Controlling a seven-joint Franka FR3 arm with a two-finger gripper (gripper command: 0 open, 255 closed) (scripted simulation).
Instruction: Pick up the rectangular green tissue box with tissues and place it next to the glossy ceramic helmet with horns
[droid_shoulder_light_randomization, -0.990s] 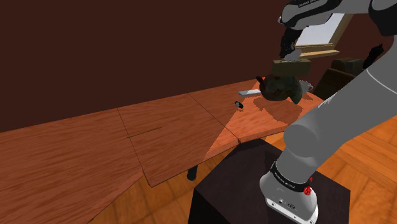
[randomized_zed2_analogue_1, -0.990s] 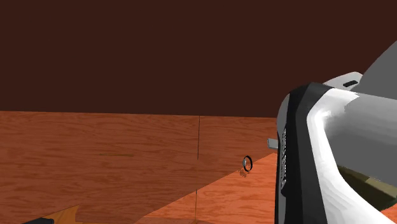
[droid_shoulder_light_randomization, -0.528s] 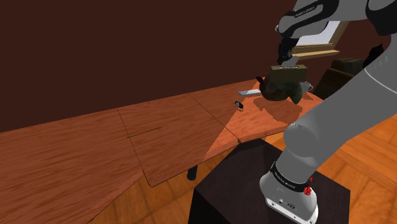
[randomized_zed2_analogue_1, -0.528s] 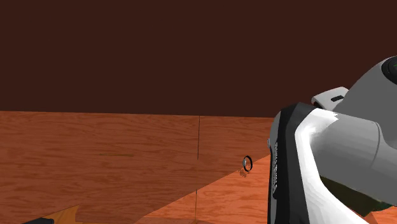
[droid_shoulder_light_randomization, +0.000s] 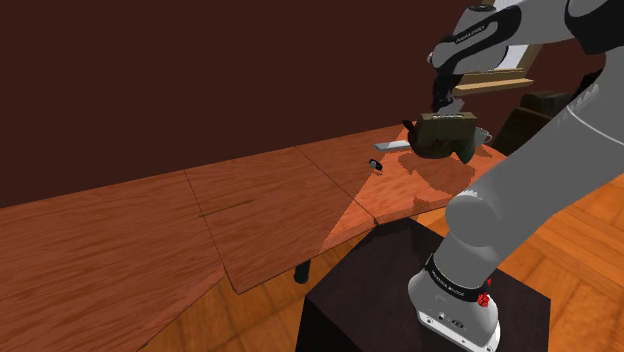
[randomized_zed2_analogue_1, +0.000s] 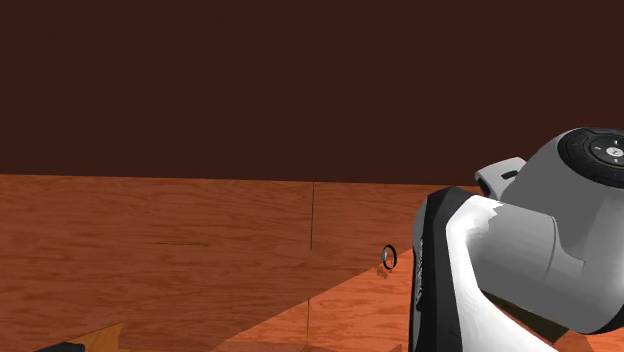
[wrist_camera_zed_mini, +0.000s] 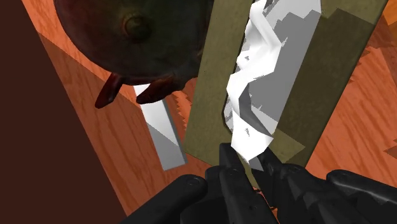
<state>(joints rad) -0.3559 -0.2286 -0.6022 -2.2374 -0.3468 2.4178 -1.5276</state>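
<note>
At the far end of the wooden table in the shoulder view, the olive-green tissue box is raised level with the top of the dark horned helmet, just beside it. The gripper pinches the box by the white tissue sticking out of it.

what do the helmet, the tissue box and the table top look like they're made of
The helmet is dark brown and glossy, with soft highlights and a round stud: glazed ceramic or metal, hard to say. The tissue box has flat matte olive faces, likely card; its crumpled white tissue looks like paper. The table top is reddish wood with visible grain.
</note>
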